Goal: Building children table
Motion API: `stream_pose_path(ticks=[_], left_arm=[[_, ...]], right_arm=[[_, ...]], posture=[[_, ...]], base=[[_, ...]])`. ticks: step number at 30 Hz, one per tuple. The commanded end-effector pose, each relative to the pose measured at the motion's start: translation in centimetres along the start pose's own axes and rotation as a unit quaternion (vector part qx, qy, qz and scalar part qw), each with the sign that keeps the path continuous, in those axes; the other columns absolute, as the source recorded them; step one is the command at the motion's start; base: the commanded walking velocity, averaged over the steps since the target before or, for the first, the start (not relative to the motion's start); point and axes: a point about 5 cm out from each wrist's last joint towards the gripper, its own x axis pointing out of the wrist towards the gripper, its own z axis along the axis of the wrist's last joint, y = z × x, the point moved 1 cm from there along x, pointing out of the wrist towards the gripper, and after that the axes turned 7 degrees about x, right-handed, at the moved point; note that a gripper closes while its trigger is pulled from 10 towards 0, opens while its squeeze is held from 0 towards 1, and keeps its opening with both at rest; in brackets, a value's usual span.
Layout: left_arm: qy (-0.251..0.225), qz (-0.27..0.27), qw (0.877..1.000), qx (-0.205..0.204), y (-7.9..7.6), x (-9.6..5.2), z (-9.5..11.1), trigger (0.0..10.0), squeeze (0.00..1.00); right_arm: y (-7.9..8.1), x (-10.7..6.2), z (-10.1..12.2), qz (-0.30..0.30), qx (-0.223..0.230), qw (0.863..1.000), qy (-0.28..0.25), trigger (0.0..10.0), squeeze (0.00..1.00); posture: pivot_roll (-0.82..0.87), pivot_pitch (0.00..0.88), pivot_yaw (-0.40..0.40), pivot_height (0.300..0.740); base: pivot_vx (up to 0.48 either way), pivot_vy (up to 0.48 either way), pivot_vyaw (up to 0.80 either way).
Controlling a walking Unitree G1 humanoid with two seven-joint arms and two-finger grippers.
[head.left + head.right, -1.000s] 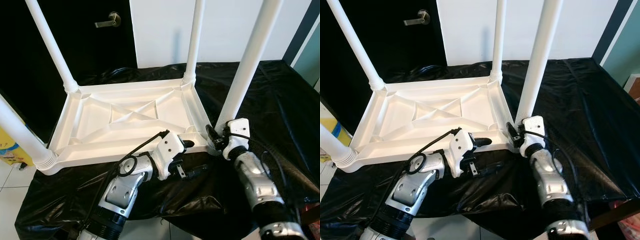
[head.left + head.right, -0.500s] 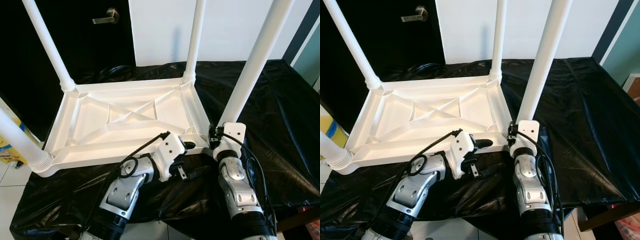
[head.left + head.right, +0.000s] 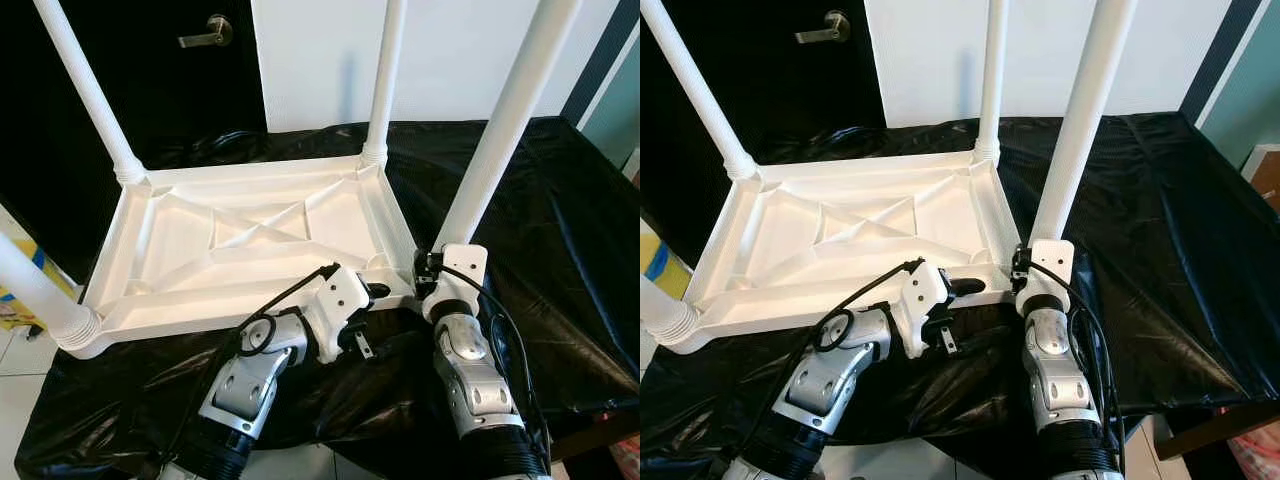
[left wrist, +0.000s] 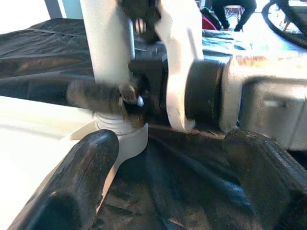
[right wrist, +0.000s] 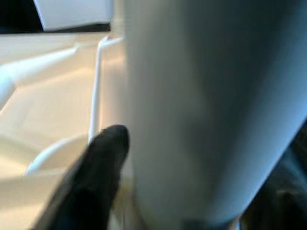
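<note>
White plastic kids' table (image 3: 250, 240) lies upside down on a counter (image 3: 560, 230) covered w/ black plastic sheet, ribbed underside facing up. Four white legs stand up from its corners: far-left leg (image 3: 85, 95), far-right leg (image 3: 385, 80), near-left leg (image 3: 35, 290) w/ a ridged collar at its base, and near-right leg (image 3: 505, 120) rising at the corner closest to both arms.

Right hand (image 3: 428, 272) is at the base of the near-right leg, wrist block pressed against it. In the right wrist view the leg (image 5: 206, 110) sits right alongside one black finger (image 5: 96, 172); the other finger is hidden behind the leg, so looks clamped round it but can't tell for certain.

Left hand (image 3: 368, 318) sits at the near edge of the table, just beside that same corner. Its fingers are spread apart w/ nothing between them; upper finger (image 3: 968, 285) lies over the table rim, lower one over the black sheet. Left wrist view shows both fingertips (image 4: 72, 187) wide apart, the ridged leg socket (image 4: 117, 129) and the right wrist ahead.

Behind: dark door w/ lever handle (image 3: 205, 33), white wall.
</note>
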Motion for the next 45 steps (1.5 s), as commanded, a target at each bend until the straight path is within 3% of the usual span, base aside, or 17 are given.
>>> stream_pose_path(ticks=[1,18,19,21,25,27,31,34,39,40,42,43,45], left_arm=[[0.011,0.051,0.999,0.004,0.5,-0.1,-0.2,10.0,0.0],[0.009,0.044,0.999,0.012,0.6,0.1,0.1,10.0,0.0],[0.009,0.045,0.999,0.013,0.8,0.0,0.0,10.0,0.0],[0.009,0.045,0.999,0.013,0.8,0.0,0.0,10.0,0.0],[0.012,0.046,0.999,0.015,1.1,-0.3,0.0,10.0,0.0],[0.015,0.044,0.999,0.015,1.2,-0.7,-0.2,10.0,0.0],[0.022,0.044,0.999,0.018,1.4,-1.0,-0.3,10.0,0.0],[0.027,0.045,0.998,0.021,1.5,-1.4,-0.4,10.0,0.0],[0.028,0.046,0.998,0.021,1.5,-1.4,-0.4,10.0,0.0],[0.027,0.047,0.998,0.02,1.5,-1.4,-0.3,10.0,0.0],[0.027,0.047,0.998,0.02,1.5,-1.4,-0.3,10.0,0.0],[0.026,0.048,0.998,0.019,1.5,-1.3,-0.3,10.0,0.0],[0.026,0.048,0.998,0.019,1.5,-1.3,-0.3,10.0,0.0]], right_arm=[[0.6,-0.3,-0.8,0.01,0.007,1.0,0.021,10.0,1.0],[-2.1,-0.7,0.7,0.118,-0.01,0.993,-0.011,10.0,1.0],[-2.7,-0.5,1.2,0.141,-0.015,0.99,-0.012,10.0,0.0],[-2.7,-0.5,1.2,0.141,-0.015,0.99,-0.012,10.0,0.0],[-3.6,-0.2,2.1,0.204,-0.035,0.978,-0.01,10.0,0.0],[-4.0,0.1,2.7,0.258,-0.051,0.965,-0.002,10.0,0.0],[-4.4,0.7,3.2,0.303,-0.074,0.95,0.009,10.0,0.0],[-4.4,1.6,3.2,0.36,-0.099,0.927,0.036,10.0,0.0],[-4.3,1.8,3.1,0.374,-0.103,0.921,0.045,10.0,0.0],[-3.9,2.1,2.9,0.39,-0.109,0.913,0.055,10.0,0.0],[-3.9,2.1,2.9,0.39,-0.109,0.913,0.055,10.0,0.0],[-3.3,2.5,2.9,0.41,-0.116,0.902,0.066,10.0,0.0],[-3.3,2.5,2.9,0.41,-0.116,0.902,0.066,10.0,0.0]], posture=[[-0.11,0.007,-0.01,0.74],[-0.13,0.006,-0.002,0.74],[-0.13,0.007,0.001,0.74],[-0.13,0.007,0.001,0.74],[-0.13,0.007,0.004,0.74],[-0.13,0.008,0.004,0.74],[-0.11,0.009,0.004,0.74],[-0.1,0.012,0.003,0.74],[-0.09,0.012,0.002,0.74],[-0.09,0.009,0.002,0.74],[-0.09,0.009,0.002,0.74],[-0.09,0.001,0.003,0.74],[-0.09,0.001,0.003,0.74]], base=[[0.0,0.0,0.0],[0.0,0.0,0.0],[0.0,0.0,0.0],[0.0,0.0,0.0],[0.0,0.0,0.0],[0.0,0.0,0.0],[0.0,0.0,0.0],[0.0,0.0,0.0],[0.0,0.0,0.0],[0.0,0.0,0.0],[0.0,0.0,0.0],[0.0,0.0,0.0],[0.0,0.0,0.0]])
